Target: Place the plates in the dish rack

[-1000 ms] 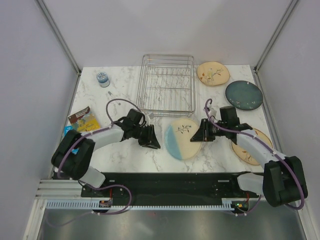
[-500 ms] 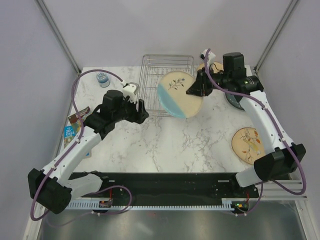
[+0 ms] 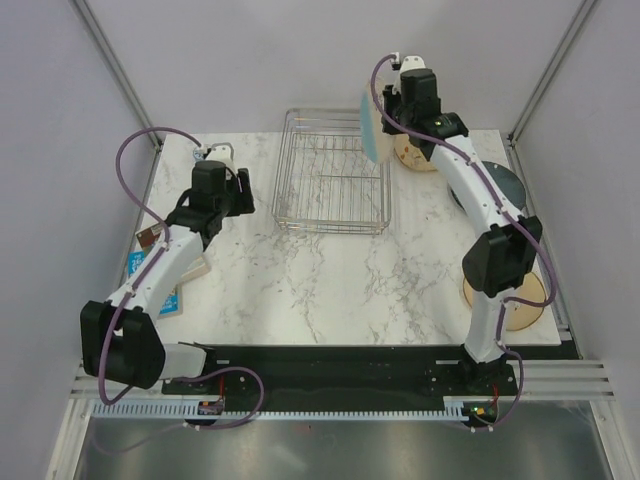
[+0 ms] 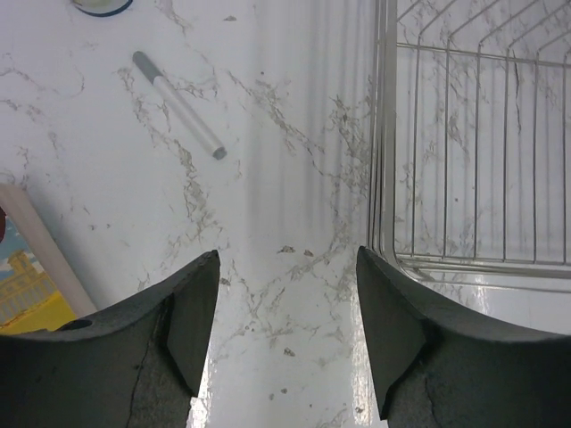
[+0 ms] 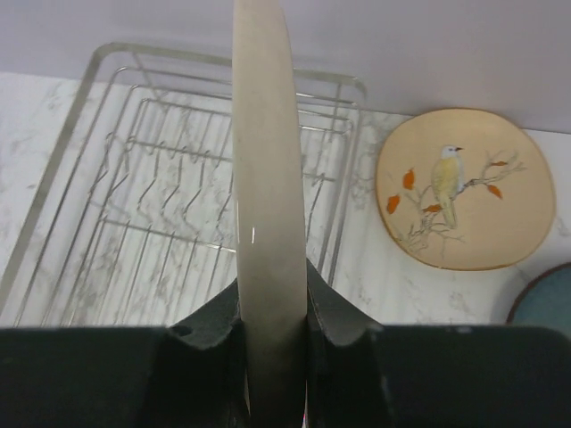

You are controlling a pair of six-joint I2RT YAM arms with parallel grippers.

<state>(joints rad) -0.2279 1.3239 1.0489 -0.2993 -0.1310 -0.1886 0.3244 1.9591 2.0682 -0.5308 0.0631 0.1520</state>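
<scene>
**Right arm holds plate on edge over rack, left arm hovers with jaws apart**

The right gripper (image 3: 392, 118) pinches the half-blue plate (image 3: 368, 125) by its rim. The plate stands upright over the far right corner of the dish rack (image 3: 333, 175). In the right wrist view the plate (image 5: 268, 205) is edge-on between the two fingers (image 5: 335, 321), with the rack's tines (image 5: 169, 205) below it. Can't tell if it touches the wires.

The left gripper (image 4: 285, 259) is spread wide with nothing between the fingers. It hangs over bare marble just beside the rack's left wall (image 4: 384, 134). A grey pen (image 4: 178, 103) lies on the table beyond it.

The bird plate (image 5: 464, 187) lies flat just right of the rack. The teal plate (image 3: 505, 185) is near it, partly behind the right arm. Another cream plate (image 3: 530, 305) sits well apart at the near right, also partly hidden.
</scene>
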